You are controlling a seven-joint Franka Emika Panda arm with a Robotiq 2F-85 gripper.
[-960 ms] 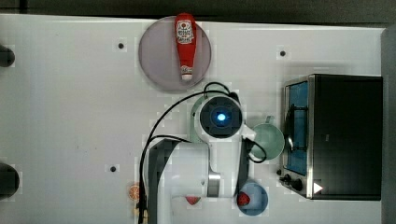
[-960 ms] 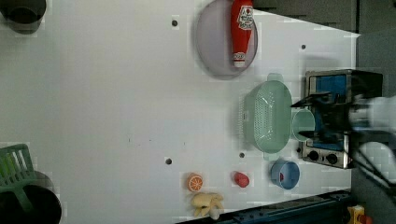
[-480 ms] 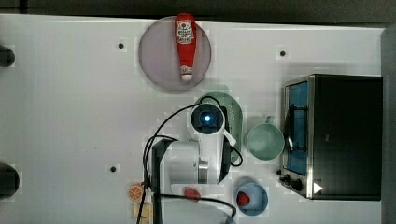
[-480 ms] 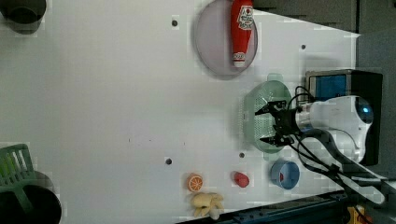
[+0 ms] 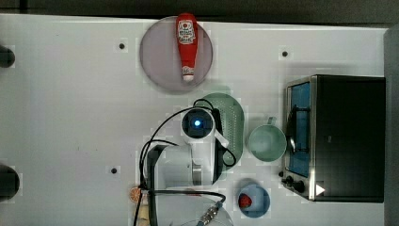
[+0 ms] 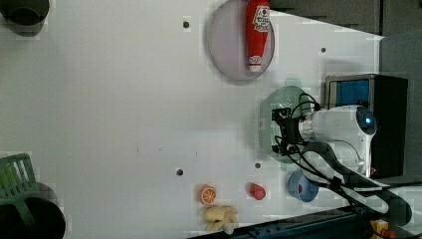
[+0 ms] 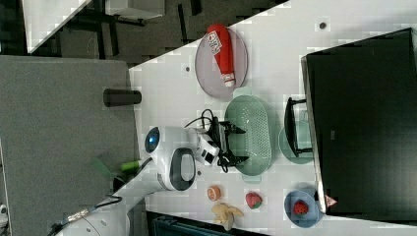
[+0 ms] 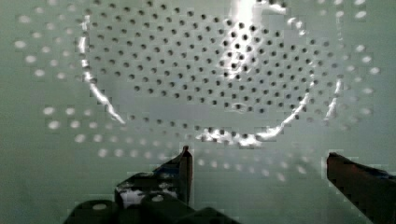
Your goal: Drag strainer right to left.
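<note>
My jaws [image 8: 257,158] spread wide, now down over strainer [image 7: 253,133], having swung in from cup [image 5: 267,142] side. Strainer sits on desk [image 5: 70,117] between plate [image 5: 162,56] and cup. Drag not begun.

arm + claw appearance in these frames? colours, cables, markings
Arm: glossy white rounded shells with dark grey joint sections, and a blue light glowing on a dark round cap. Loose black cables loop along it. Claw: black, two thin pointed fingers; a small white block sits behind it in the right view.
</note>
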